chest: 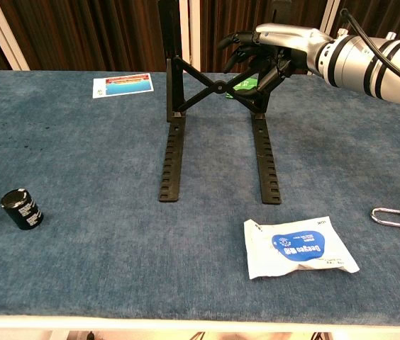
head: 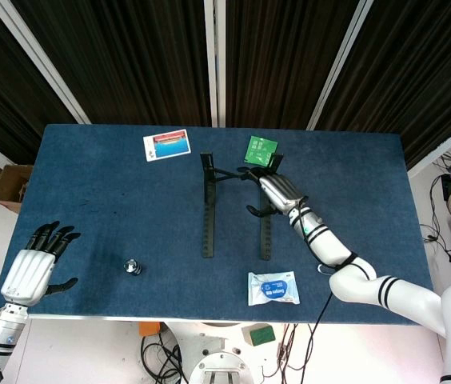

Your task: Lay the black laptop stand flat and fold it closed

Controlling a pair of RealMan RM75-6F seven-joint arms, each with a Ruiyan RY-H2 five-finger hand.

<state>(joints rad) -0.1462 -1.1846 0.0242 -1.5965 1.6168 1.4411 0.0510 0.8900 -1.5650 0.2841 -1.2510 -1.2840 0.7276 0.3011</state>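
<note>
Head view shows the black laptop stand (head: 233, 204) near the middle of the blue table (head: 97, 200), its two notched rails lying parallel with their long axis running from 12 to 6 o'clock. At the 12 o'clock end the uprights stand raised, joined by a crossed brace, as the chest view shows (chest: 218, 113).

The right hand (head: 280, 192) grips the top of the right upright, fingers curled around it (chest: 267, 53). The left hand (head: 37, 264) rests at 9 o'clock with fingers spread, holding nothing.

A white and blue packet (head: 273, 288) lies at 6 o'clock, just off the right rail's end. A small black cylinder (chest: 21, 209) stands at 8 o'clock. A card (head: 166, 145) lies at 11 o'clock, a green square (head: 261, 150) at 12, behind the stand.
</note>
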